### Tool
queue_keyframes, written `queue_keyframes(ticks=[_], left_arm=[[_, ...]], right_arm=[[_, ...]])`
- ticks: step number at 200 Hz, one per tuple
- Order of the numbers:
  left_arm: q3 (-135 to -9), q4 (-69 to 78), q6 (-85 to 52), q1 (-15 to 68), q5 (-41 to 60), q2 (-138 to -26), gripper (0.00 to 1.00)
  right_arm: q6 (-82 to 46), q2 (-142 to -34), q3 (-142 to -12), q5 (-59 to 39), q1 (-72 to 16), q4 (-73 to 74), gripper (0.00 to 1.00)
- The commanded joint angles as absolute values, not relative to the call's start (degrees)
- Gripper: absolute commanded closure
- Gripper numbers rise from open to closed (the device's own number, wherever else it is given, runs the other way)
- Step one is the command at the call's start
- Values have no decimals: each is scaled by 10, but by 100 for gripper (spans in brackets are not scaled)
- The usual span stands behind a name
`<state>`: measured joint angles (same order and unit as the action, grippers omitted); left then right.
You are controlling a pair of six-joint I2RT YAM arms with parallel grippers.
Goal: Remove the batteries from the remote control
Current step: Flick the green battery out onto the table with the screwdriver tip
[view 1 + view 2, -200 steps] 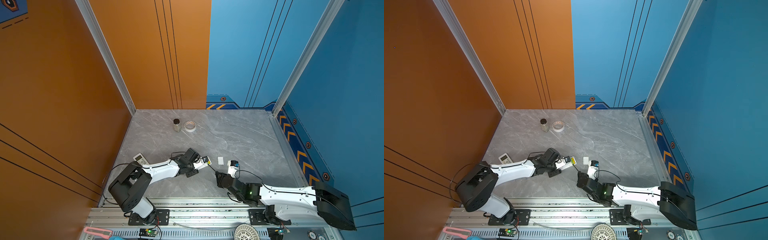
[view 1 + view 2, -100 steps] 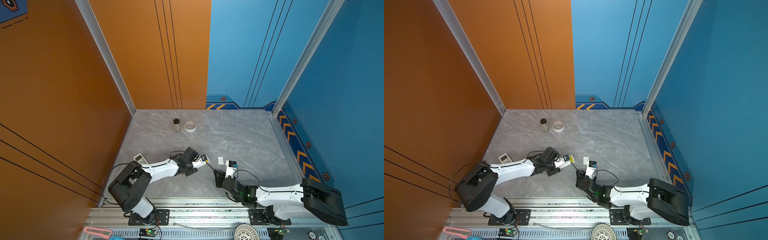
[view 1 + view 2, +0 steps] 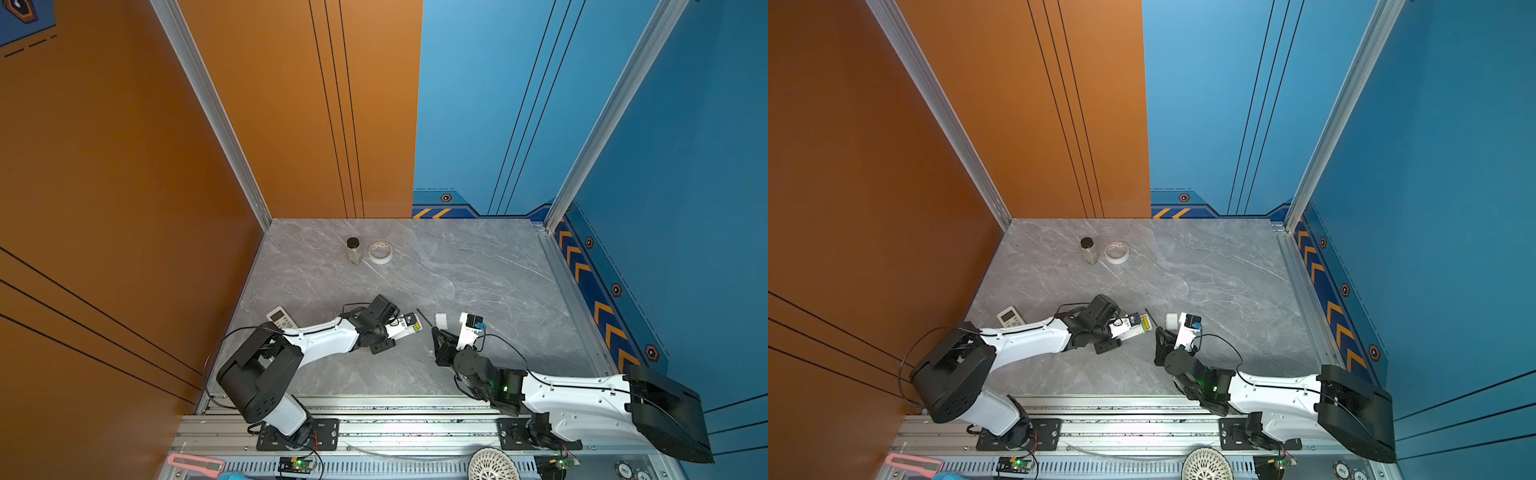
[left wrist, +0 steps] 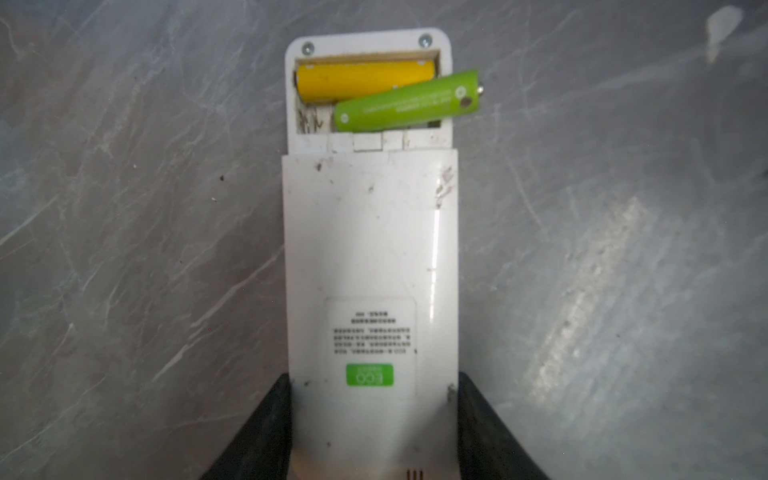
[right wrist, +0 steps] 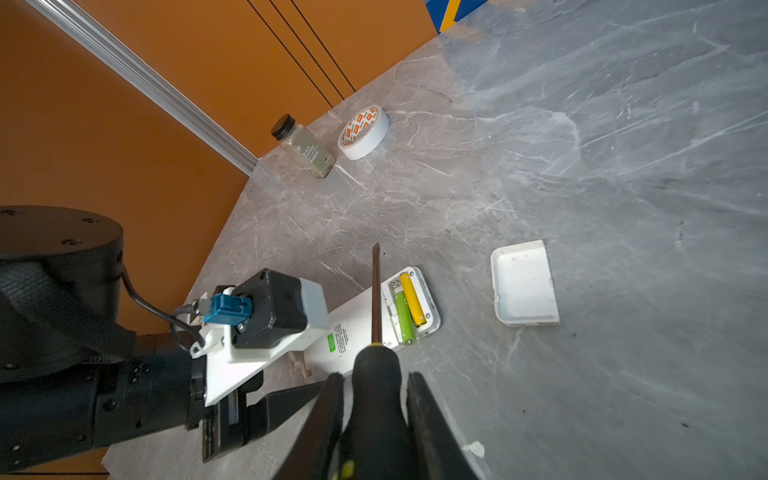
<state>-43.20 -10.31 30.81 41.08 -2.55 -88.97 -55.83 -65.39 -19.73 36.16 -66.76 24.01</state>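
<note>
Green battery (image 4: 407, 104) tipped up, yellow battery (image 4: 361, 79) seated — remote (image 4: 370, 249) clamped in left claw (image 4: 374, 378), screwdriver (image 5: 376, 291) in right claw (image 5: 375, 376).

Pretty clearly a robotics lab test cell, not a home or shop. In both top views it's a boxed-in booth. Orange panels (image 3: 124, 166) fill the left and upper middle of the frame and blue panels (image 3: 665, 166) the right, joined by bare aluminium posts (image 3: 208, 104). A grey marble-look tabletop (image 3: 478, 270) sits lower middle. Along the bottom edge 2 robot arms, the left arm (image 3: 324, 340) and the right arm (image 3: 573, 401), are bolted to an aluminium rail (image 3: 395, 428), with a small circuit board (image 3: 296, 463) glowing green and loose cables. Orange chevron stickers (image 3: 603, 309) line the right wall's base.
</note>
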Motion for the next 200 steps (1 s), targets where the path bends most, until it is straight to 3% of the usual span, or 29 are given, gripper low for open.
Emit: queue_keyframes(ticks=[1,25,90,200], left_arm=[[-419,-178,314,426,5,-908,91],[-412,-165,309,433,-17,-905,90],[-397,-141,303,444,-46,-896,90],[-382,-121,301,450,-60,-884,89]], right_arm=[[-604,-622,-237,336,-643,123,100],[-645,-589,-263,285,-626,8,100],[-662,-636,-324,128,-552,-34,100],[-661,-710,-390,79,-521,-73,100]])
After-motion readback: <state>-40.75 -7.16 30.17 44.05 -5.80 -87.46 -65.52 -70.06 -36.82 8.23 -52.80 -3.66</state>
